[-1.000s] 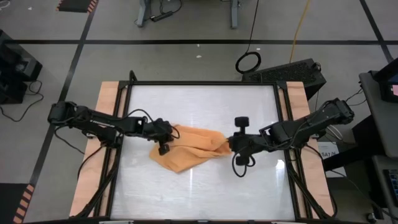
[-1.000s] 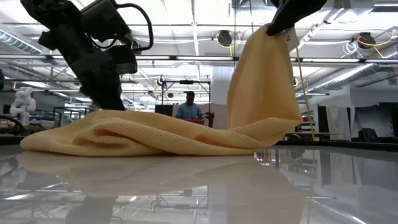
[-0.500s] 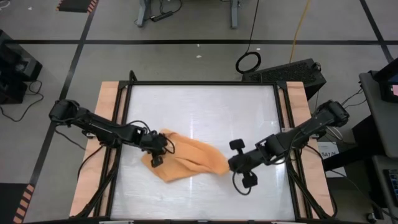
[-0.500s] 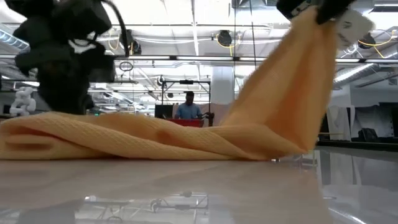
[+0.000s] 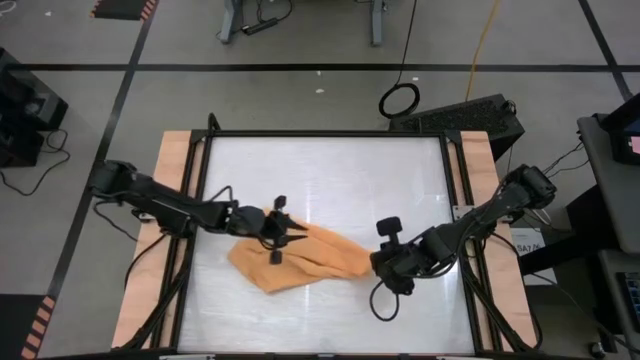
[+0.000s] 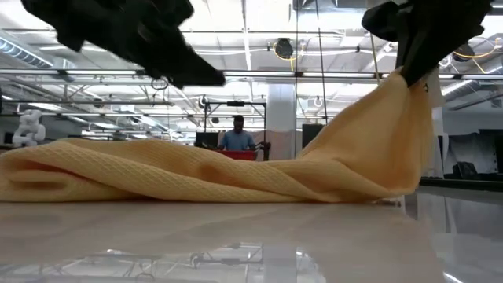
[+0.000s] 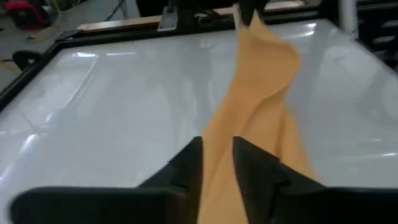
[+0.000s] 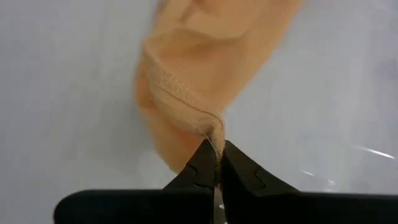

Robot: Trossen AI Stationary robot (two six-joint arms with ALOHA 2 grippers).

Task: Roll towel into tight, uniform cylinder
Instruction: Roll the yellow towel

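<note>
Towel (image 5: 295,258): orange-tan cloth, crumpled into a loose elongated heap on glossy white tabletop (image 5: 330,170) in high view. Left gripper (image 5: 283,236) above one end of heap, slim dark fingers slightly spread, nothing visibly between them. Right gripper (image 5: 378,262) at opposite end, clamped on a corner of fabric.

Low view: towel (image 6: 212,169) shows waffle-like woven texture, lying in soft rounded folds along reflective surface, then rising as a taut sloping sheet to right gripper (image 6: 415,67), pinched tight on raised corner beside small white tag (image 6: 429,83). Left gripper (image 6: 200,77) clear above low folds, not touching cloth. Person (image 6: 237,135) standing far off in room behind.

Left wrist view: left gripper (image 7: 217,152) with narrow gap between blunt dark fingers; long creased strip of towel (image 7: 258,93) running away beyond fingertips over shiny table.

Right wrist view: right gripper (image 8: 215,158) with fingers pressed together on hemmed, stitched edge of towel (image 8: 199,56); rest of cloth hanging beyond fingertips in rounded drapes.
</note>
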